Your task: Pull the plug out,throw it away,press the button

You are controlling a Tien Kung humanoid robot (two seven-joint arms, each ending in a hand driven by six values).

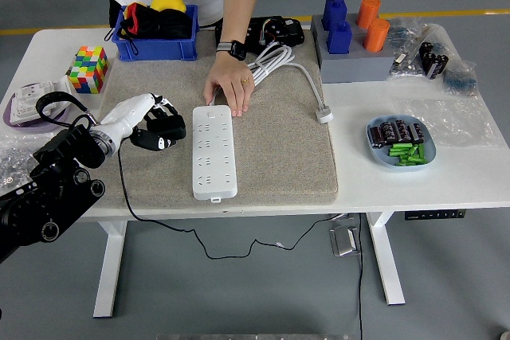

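Observation:
A white power strip [214, 153] lies lengthwise on the grey mat [279, 149]. A person's hand [229, 87] rests flat on the strip's far end. My left hand [157, 127], white-backed with black fingers, hovers just left of the strip, apart from it, its fingers curled around a black plug [162, 140]. The plug's black cable [127, 189] hangs from the hand over the table's near edge and loops below. No socket of the strip has anything in it. The right arm is out of view.
A blue bin [156, 41] of odds and ends and a colourful cube [88, 68] stand at the back left. A coiled white cable [275, 61] ends in a plug [323, 115] on the mat's right edge. A dish of batteries [401, 142] sits right.

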